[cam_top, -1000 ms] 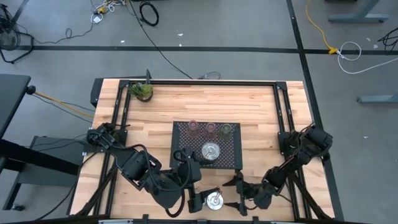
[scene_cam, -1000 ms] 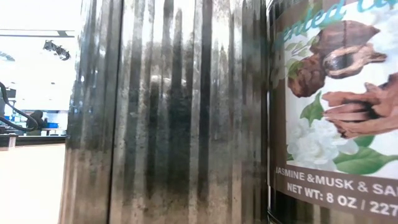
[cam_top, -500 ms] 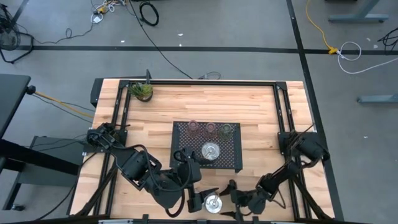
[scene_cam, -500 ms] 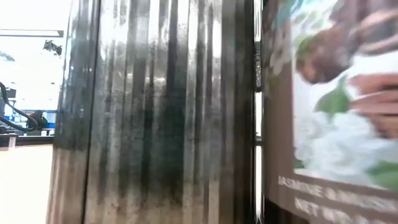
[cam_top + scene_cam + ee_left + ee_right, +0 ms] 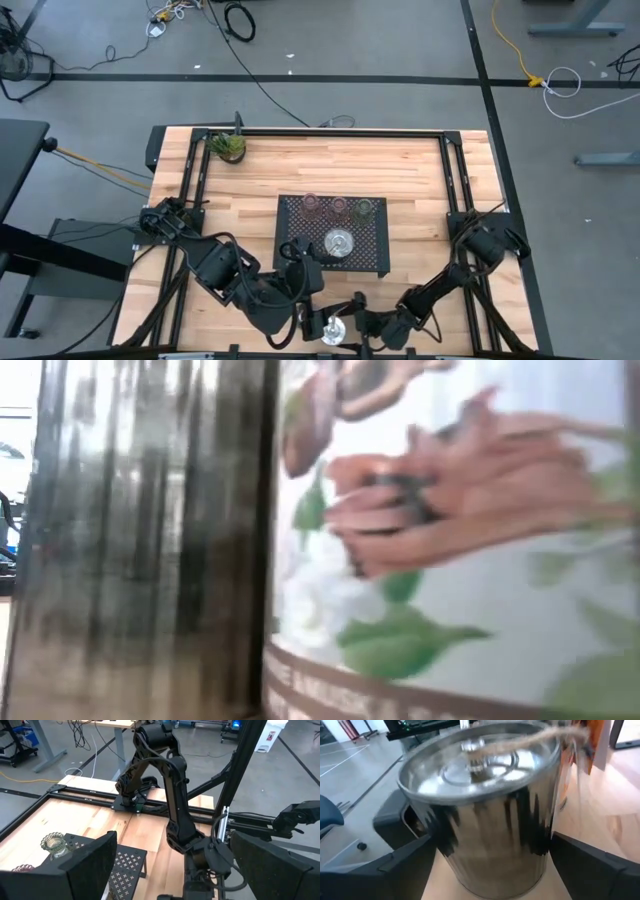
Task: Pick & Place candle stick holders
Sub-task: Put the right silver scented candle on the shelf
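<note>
Near edge of the table (image 5: pixel 420 170): the right gripper (image 5: pixel 345 328), fingers spread wide, flanks a silver candle stick holder (image 5: pixel 331 329) without visibly clamping it. The left gripper (image 5: pixel 305 318) sits just beside it; it is wide open. On the black tray (image 5: pixel 370 250): another silver holder (image 5: pixel 340 243) and three glass holders (image 5: pixel 338 207) along the far edge.
</note>
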